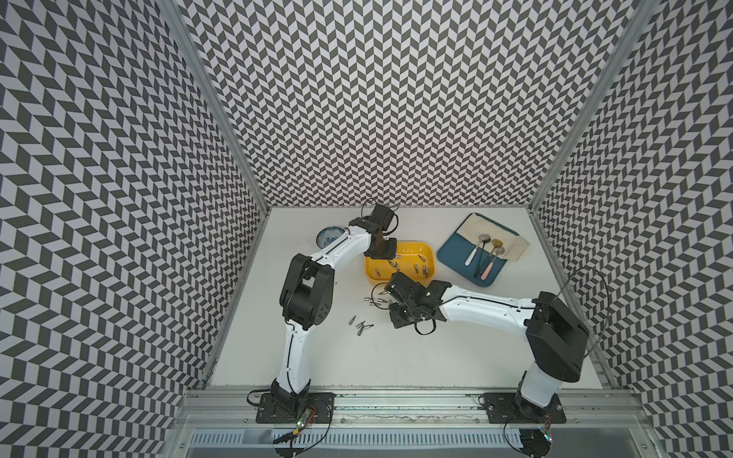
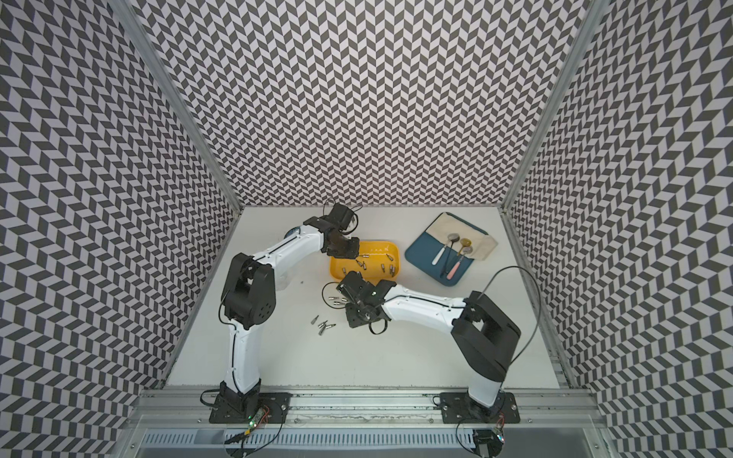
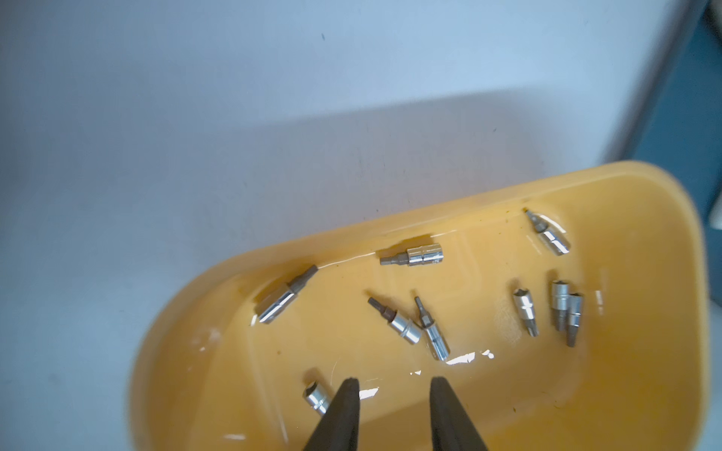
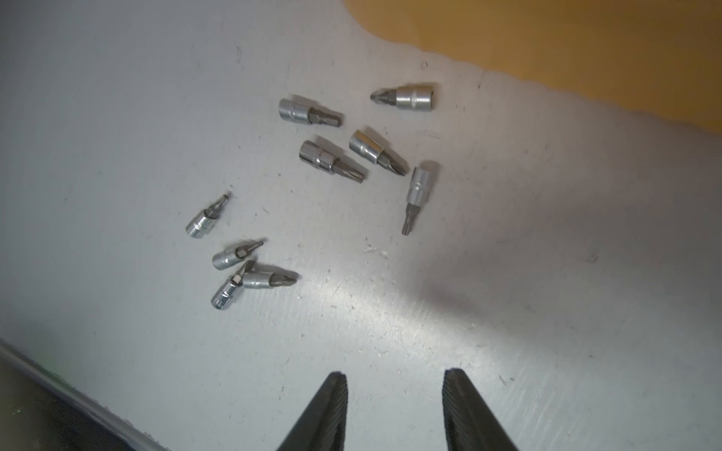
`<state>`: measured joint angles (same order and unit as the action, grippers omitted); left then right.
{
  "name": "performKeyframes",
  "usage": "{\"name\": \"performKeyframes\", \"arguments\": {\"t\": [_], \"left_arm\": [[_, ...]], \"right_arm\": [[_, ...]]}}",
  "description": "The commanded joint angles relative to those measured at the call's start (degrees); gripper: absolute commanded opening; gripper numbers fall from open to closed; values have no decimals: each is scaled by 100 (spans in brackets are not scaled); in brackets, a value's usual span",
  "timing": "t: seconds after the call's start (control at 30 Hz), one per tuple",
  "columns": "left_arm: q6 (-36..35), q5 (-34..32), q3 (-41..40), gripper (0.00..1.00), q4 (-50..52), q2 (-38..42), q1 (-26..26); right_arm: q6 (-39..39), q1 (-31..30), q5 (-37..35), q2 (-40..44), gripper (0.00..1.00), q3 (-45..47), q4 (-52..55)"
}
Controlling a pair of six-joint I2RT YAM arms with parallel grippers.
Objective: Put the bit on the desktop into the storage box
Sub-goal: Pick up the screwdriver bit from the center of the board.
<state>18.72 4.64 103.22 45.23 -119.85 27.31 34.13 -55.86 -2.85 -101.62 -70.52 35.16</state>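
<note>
Seeing nine socket bits (image 3: 412, 257) in the yellow storage box (image 3: 644, 351), we hold left gripper (image 3: 394, 386) and right gripper (image 4: 394, 380) part-open, empty.

The left arm (image 1: 341, 248) hides most of the bowl (image 1: 326, 234); the right wrist view's edge cuts off the blurred box (image 4: 566, 50).

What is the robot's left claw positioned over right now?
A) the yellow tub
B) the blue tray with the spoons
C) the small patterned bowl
A: the left wrist view shows the left gripper, open and empty, above the yellow storage box with bits lying inside.
</note>
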Motion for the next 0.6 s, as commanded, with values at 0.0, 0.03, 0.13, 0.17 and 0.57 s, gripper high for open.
{"name": "performKeyframes", "arguments": {"t": [0.0, 0.03, 0.13, 0.17, 0.57], "left_arm": [[0, -28, 210, 36, 314, 838, -400], [13, 45, 110, 36, 389, 977, -566], [-14, 103, -505, 38, 327, 1545, -989], [-26, 55, -750, 39, 287, 1773, -1109], [299, 403, -2836, 50, -185, 3491, -1633]], "right_arm": [[-141, -31, -249, -341, 43, -372, 19], [-151, -33, -266, -455, 42, -482, 42], [-169, -24, -334, -756, 40, -769, 163], [-170, -14, -354, -840, 39, -849, 207], [-274, 116, -624, -1313, 37, -1203, 358]]}}
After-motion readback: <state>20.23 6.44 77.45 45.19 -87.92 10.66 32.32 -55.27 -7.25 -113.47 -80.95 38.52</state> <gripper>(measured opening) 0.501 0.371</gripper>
